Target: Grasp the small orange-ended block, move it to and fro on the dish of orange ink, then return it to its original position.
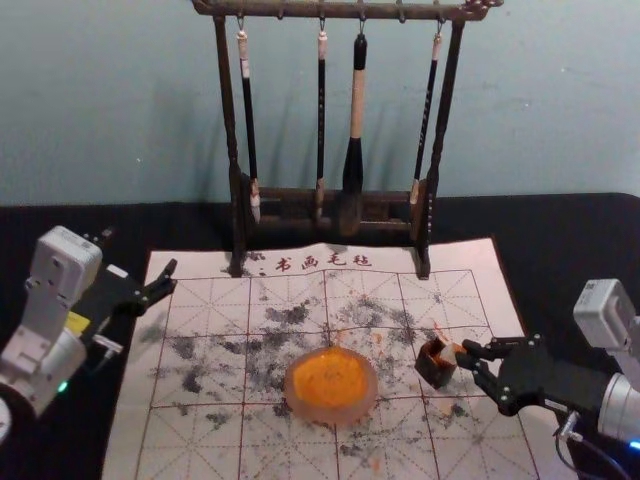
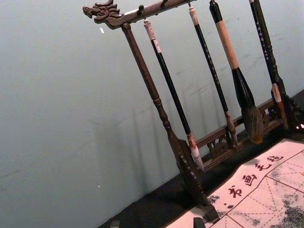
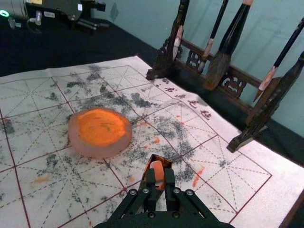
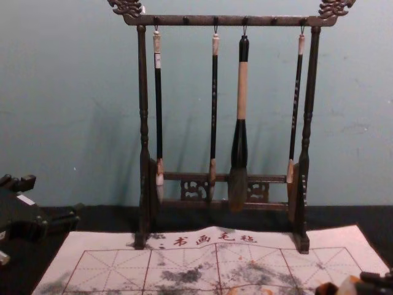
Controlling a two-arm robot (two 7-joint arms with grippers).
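Head view, orange-ended block (image 1: 449, 354): right of the dish, at the mouth of the dark box (image 1: 434, 373); whether it is seated inside or just clear, I cannot tell.
Right gripper (image 3: 160, 174): reaching in on the dish's right, closed with the block between its fingers. The hold looks short, near the block's end, so pressing on the ink could make it pivot or slip.
Dark box: right beside the block, its walls close about it; a sideways pull before full lift might catch an edge and tip or drag the box.
Dish (image 1: 331, 414): orange ink in it, on the mat; strokes made too hard or too low may shove it along, and ink could drip between dish and box.
Left gripper (image 4: 54, 195): idle, spread apart, beyond the dish's left; little risk there.
Brush rack (image 1: 427, 232): behind the dish; a wide swing could knock the hanging brushes.
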